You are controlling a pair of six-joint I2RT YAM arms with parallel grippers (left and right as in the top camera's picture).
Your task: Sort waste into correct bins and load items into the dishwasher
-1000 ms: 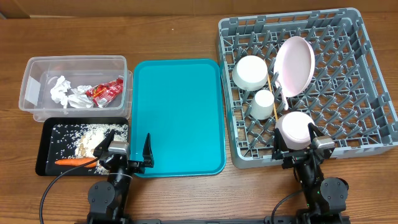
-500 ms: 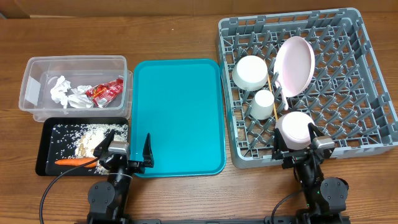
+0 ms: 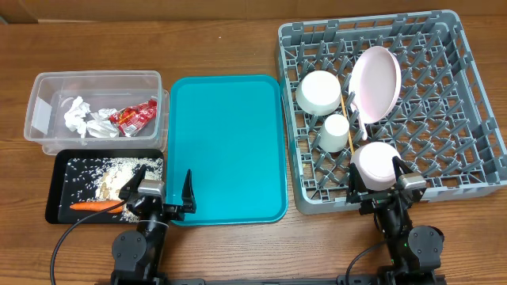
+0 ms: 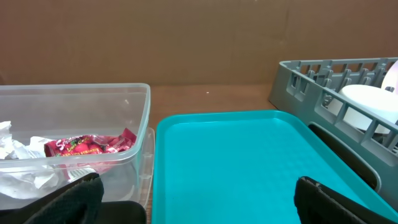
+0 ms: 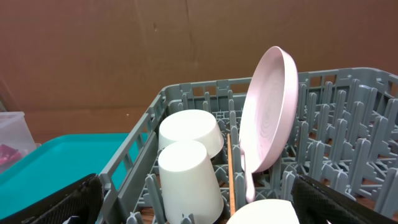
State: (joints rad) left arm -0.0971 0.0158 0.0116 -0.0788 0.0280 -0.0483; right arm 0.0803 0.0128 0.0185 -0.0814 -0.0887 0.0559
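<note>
Overhead, the left claw [image 3: 166,176] sits at the near edge of the surface [image 3: 238,39], jaws wide and holding nothing. One finger is over the black tray [image 3: 55,190] and the other over the near left corner of the teal tray [image 3: 230,150]. The black tray carries scattered rice [image 3: 119,168] and, along its near side, a carrot [image 3: 95,206]. Just behind it stands the clear tub [image 3: 95,77], with crumpled napkins [image 3: 83,119] and a red wrapper [image 3: 135,116] inside, the wrapper to the right of the napkins. The left wrist view shows the black fingers [image 4: 68,199] at the bottom corners, far apart, with the teal tray between them and the wrapper against the tub's wall.

The right claw [image 3: 374,168] is at the near edge of the rack [image 3: 467,119], also wide and gripping nothing. The near bowl [image 3: 374,158] lies in the rack's front rows, between the fingers as seen from above. The right wrist view shows a gap between that bowl and the left finger only. Farther back a cup [image 3: 336,131] rests among the pegs, the far bowl [image 3: 319,91] lies tilted behind it, and the pink plate [image 3: 376,83] stands on edge, leaning, to their right. A chopstick [image 3: 346,119] runs front to back between cup and plate.
</note>
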